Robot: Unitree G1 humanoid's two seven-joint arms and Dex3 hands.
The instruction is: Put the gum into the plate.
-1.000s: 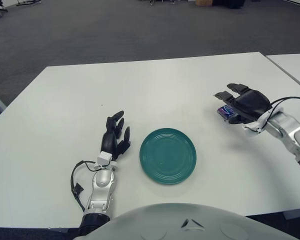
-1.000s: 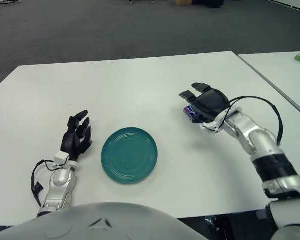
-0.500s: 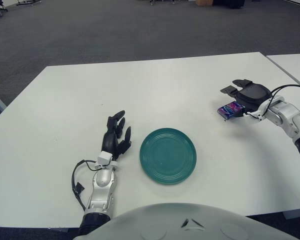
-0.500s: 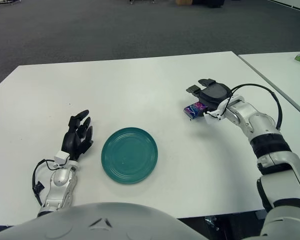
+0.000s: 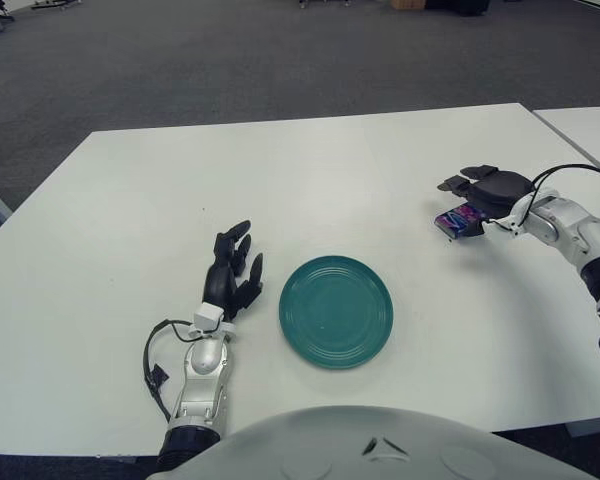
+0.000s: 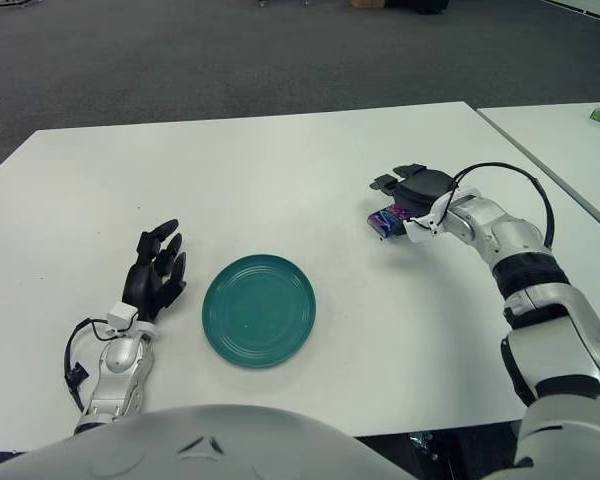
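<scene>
Both hands flanked my round teal plate [image 5: 336, 311]: right hand [image 5: 492, 190] hovered over the small purple gum pack [image 5: 459, 220], grip unclear; left hand [image 5: 230, 272] open

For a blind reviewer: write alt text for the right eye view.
The robot's right hand hangs over a small purple gum pack on the white table, to the right of and beyond an empty teal plate. The left hand shows left of the plate, fingers relaxed, holding nothing.
</scene>
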